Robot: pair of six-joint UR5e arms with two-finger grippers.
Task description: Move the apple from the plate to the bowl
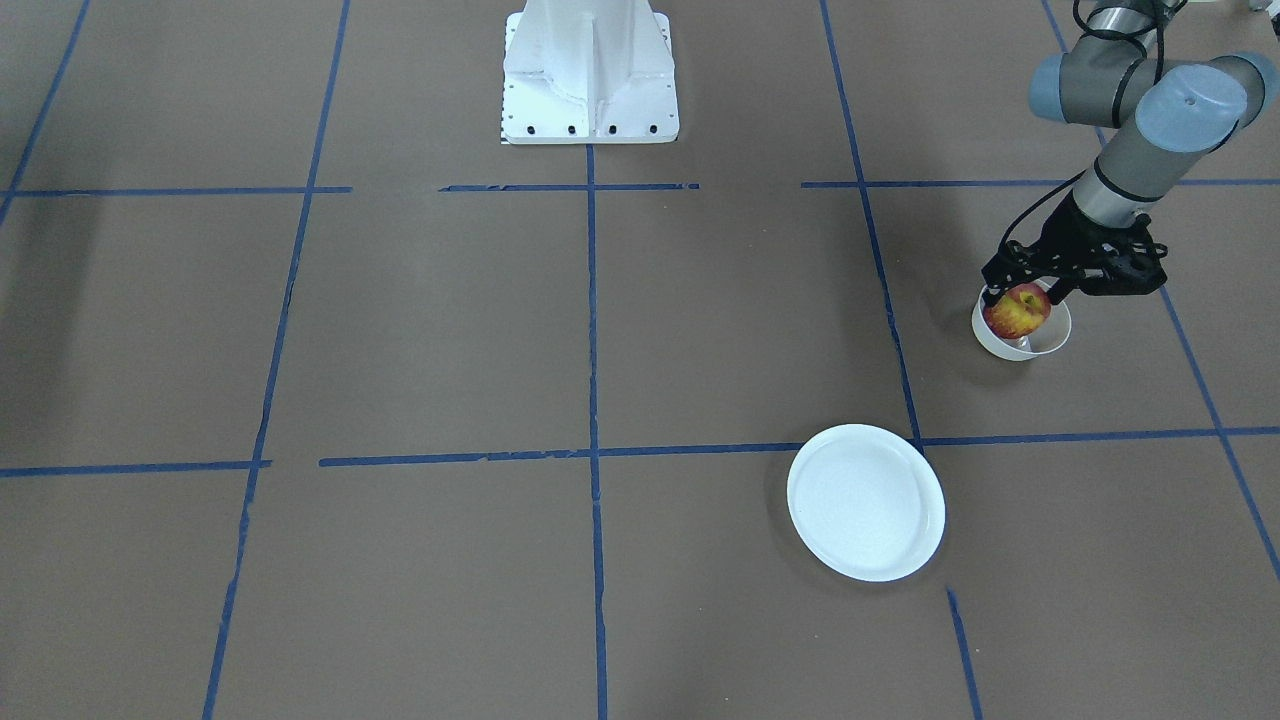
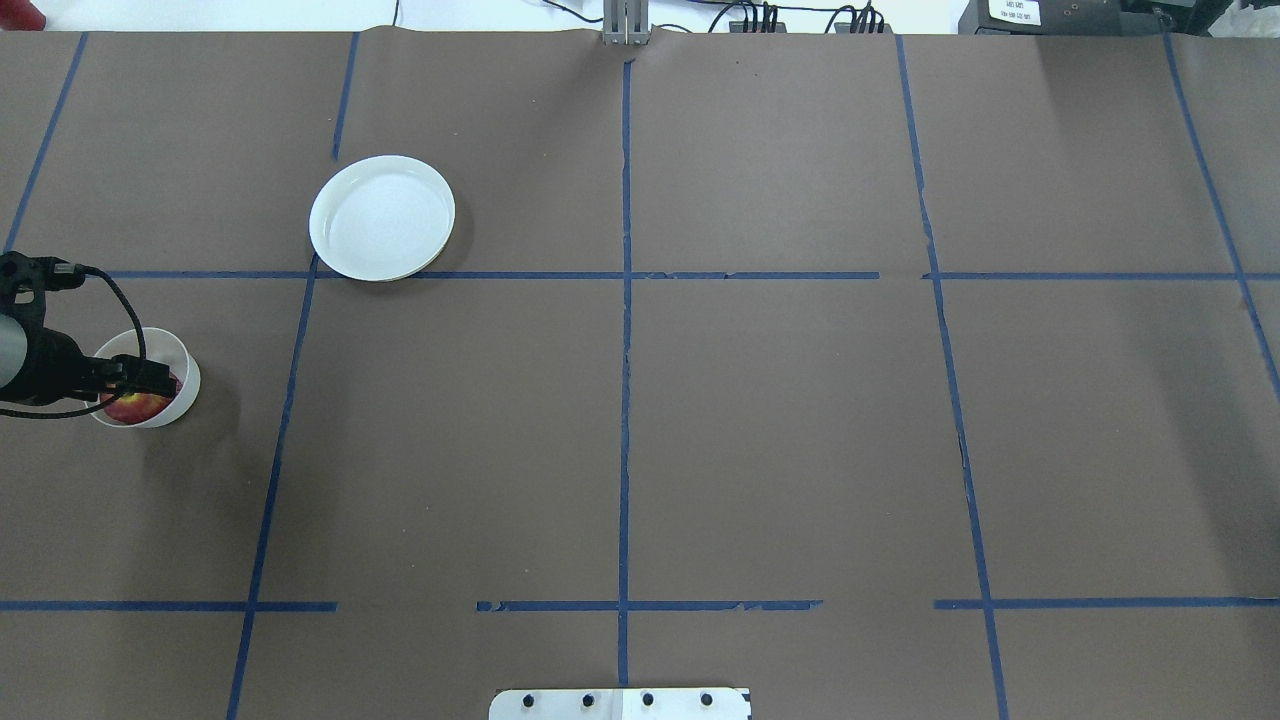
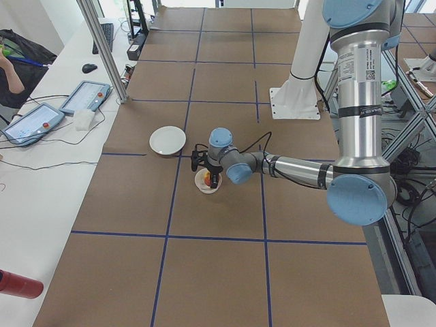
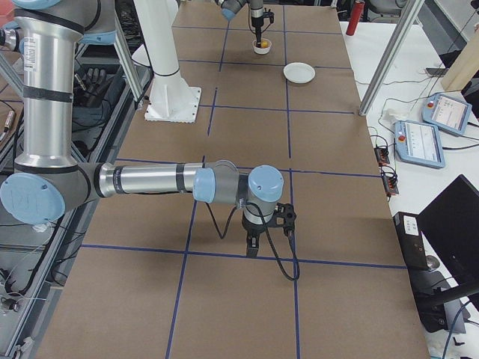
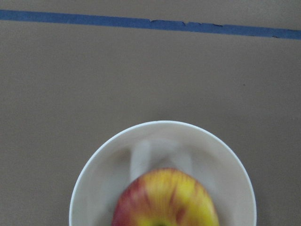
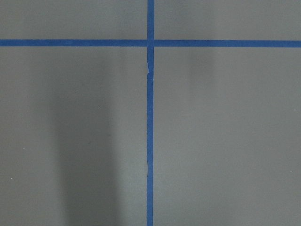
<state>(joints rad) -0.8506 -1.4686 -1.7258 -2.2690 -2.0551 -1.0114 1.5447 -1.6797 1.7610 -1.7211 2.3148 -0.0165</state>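
The apple [image 1: 1017,312], red with yellow streaks, sits between the fingers of my left gripper [image 1: 1022,298], which is open around it at the rim of the small white bowl [image 1: 1000,345]. In the left wrist view the apple [image 5: 164,200] rests inside the bowl's rim [image 5: 108,165]. In the overhead view the bowl [image 2: 188,378] is at the table's far left. The flat white plate [image 1: 866,502] lies empty, apart from the bowl. My right gripper [image 4: 252,245] shows only in the exterior right view, well above bare table. It is open.
The robot's white base [image 1: 590,75] stands at the table's middle edge. Blue tape lines [image 1: 593,450] divide the brown table into squares. The right wrist view shows only a tape crossing [image 6: 150,43].
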